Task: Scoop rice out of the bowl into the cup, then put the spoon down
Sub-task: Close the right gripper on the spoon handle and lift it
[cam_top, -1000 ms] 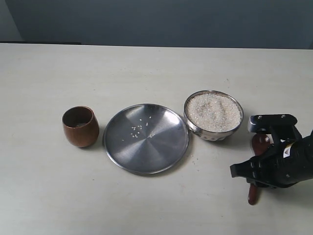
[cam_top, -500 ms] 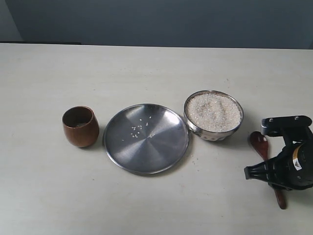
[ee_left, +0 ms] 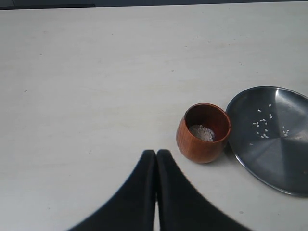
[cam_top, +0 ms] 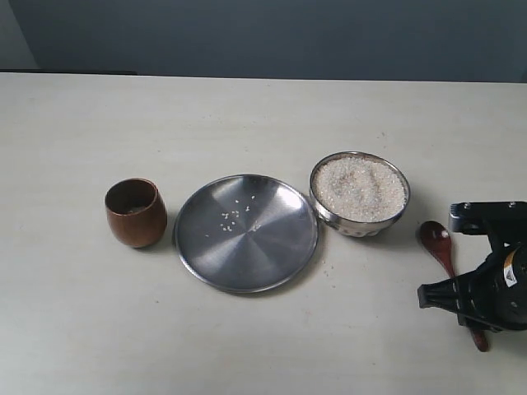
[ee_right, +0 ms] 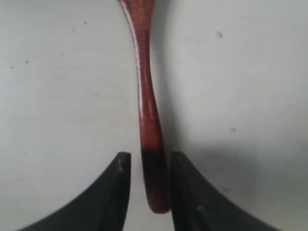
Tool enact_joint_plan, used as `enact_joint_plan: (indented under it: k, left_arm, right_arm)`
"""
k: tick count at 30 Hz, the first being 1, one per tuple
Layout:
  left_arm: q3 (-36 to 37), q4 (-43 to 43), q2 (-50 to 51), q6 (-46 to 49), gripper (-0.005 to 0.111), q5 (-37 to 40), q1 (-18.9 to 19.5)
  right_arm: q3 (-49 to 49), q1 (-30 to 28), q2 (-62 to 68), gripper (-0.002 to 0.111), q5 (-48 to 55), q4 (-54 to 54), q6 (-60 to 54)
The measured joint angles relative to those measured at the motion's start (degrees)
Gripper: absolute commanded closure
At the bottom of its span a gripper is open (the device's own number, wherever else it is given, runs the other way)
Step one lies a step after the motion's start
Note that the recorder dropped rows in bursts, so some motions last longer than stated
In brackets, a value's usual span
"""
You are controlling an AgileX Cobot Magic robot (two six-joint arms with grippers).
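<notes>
The wooden spoon (cam_top: 438, 240) lies flat on the table to the right of the steel bowl (cam_top: 356, 225), which is heaped with rice (cam_top: 360, 188). My right gripper (cam_top: 475, 313) hangs over the spoon's handle end. In the right wrist view the spoon (ee_right: 146, 96) runs between the open jaws of my right gripper (ee_right: 147, 160), close against one finger and with a gap to the other. The brown cup (cam_top: 136, 212) stands at the left; in the left wrist view the cup (ee_left: 203, 133) holds a little rice (ee_left: 201, 133). My left gripper (ee_left: 156, 155) is shut and empty, short of the cup.
A flat steel plate (cam_top: 263, 251) with a few loose grains lies between cup and bowl; the plate (ee_left: 281, 154) also shows in the left wrist view. The table's far edge meets a dark wall. My left arm is outside the exterior view.
My right gripper has shifted right and toward the near edge. The spoon's handle end has swung right with it, and its bowl end now shows uncovered.
</notes>
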Motion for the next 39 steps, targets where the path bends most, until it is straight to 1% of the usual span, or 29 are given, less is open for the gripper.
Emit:
enact_joint_plan:
  k: [10,19,25,26,27,30,36,39]
  left_arm:
    - [0.0,0.0,0.0,0.0,0.106,0.0,0.0]
    - [0.0,0.0,0.0,0.0,0.106,0.0,0.0]
    - [0.0,0.0,0.0,0.0,0.106,0.0,0.0]
    - [0.0,0.0,0.0,0.0,0.106,0.0,0.0]
    - [0.0,0.0,0.0,0.0,0.106,0.0,0.0]
    - [0.0,0.0,0.0,0.0,0.106,0.0,0.0]
    - [0.0,0.0,0.0,0.0,0.106,0.0,0.0]
    - [0.0,0.0,0.0,0.0,0.106,0.0,0.0]
  right_arm:
    - [0.0,0.0,0.0,0.079,2.05,1.1,-1.4]
    - [0.0,0.0,0.12,0.079,1.93,-0.08,-1.4]
    - [0.0,0.0,2.46,0.08,0.96,-0.2,-1.4]
    - [0.0,0.0,2.79,0.082,0.87,-0.2,-1.4]
    - [0.0,0.0,3.04,0.087,0.87,-0.31,-1.4]
    - [0.0,0.0,3.48,0.108,0.87,-0.31,-1.58]
    - [0.0,0.0,3.51,0.108,0.75,-0.42,-1.58]
    - [-1.33,0.0,3.03,0.108,2.42,-1.22,-1.58]
